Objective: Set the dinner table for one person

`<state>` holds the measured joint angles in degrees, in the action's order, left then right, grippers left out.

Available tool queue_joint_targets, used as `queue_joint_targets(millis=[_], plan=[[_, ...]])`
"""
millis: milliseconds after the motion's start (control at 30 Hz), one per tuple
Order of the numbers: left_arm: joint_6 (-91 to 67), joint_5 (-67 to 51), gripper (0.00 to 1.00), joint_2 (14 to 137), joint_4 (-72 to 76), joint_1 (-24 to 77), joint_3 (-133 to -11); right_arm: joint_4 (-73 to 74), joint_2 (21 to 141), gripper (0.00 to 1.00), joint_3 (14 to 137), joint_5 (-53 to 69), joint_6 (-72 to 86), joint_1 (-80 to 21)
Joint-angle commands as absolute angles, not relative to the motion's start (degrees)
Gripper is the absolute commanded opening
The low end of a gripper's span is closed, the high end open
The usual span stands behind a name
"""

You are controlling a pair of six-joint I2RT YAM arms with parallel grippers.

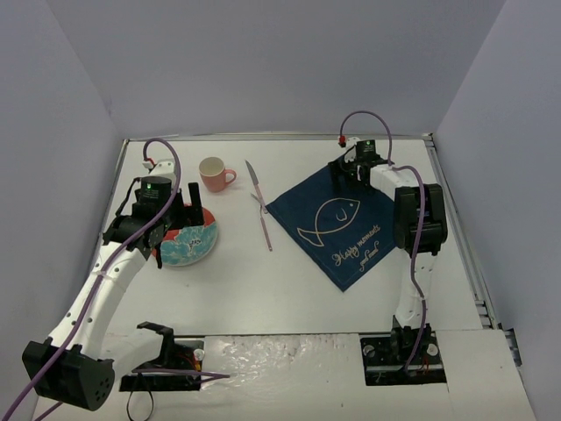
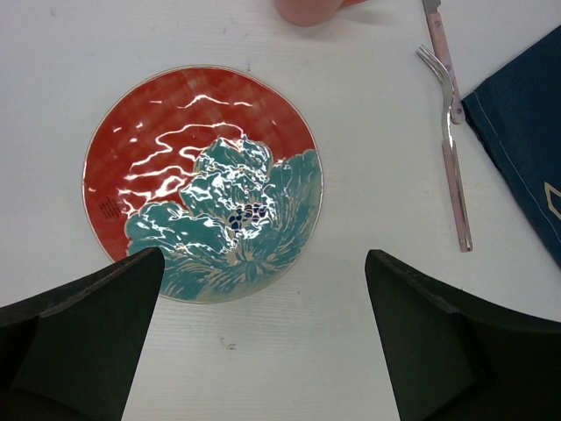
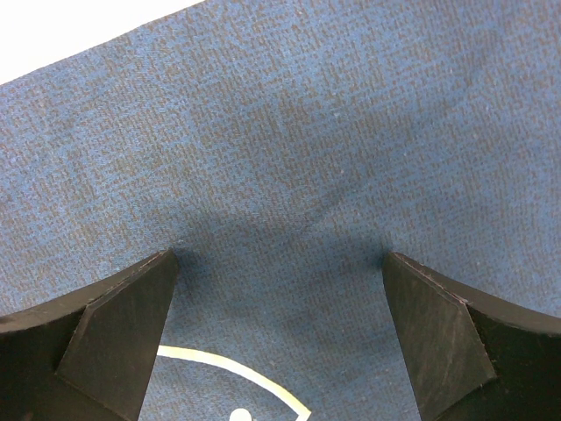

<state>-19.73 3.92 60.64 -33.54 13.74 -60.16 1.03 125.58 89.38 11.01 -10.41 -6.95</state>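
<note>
The dinner table [image 1: 289, 289] is a white tabletop. On its left lies a red and teal flower plate [image 1: 188, 244] [image 2: 202, 184]. My left gripper [image 1: 186, 210] [image 2: 265, 259] hovers open over the plate's edge, with nothing between its fingers. A pink cup [image 1: 213, 174] [image 2: 307, 9] stands behind the plate. A knife [image 1: 252, 178] [image 2: 441, 44] and a fork [image 1: 266, 230] [image 2: 456, 193], both pink-handled, lie overlapping near the middle. My right gripper [image 1: 348, 174] [image 3: 280, 259] is open, its fingertips down at the navy fish-print cloth [image 1: 342, 224] [image 3: 289, 132] near its far corner.
Grey walls close in the table on the left, far and right sides. A metal rail [image 1: 465, 237] runs along the right edge. The two arm bases [image 1: 166, 364] [image 1: 403, 355] sit at the near edge.
</note>
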Motion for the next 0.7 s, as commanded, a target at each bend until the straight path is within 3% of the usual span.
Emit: queue_joint_targets(millis=[0,267,667], plan=[[-19.66,4.39,0.97,59.50,-30.76,13.18,-60.67,5.36,126.86,1.00,88.62,8.06,-14.91,-4.75],[-19.77,4.04,0.97,59.68,-30.76,13.01,-60.65,5.36,125.31,1.00,89.13,10.41,-14.94,-4.59],[-19.86,3.87,0.97,59.33,-30.66,12.92,-60.64,3.99,112.02,1.00,87.60,7.03,-11.72,-9.90]])
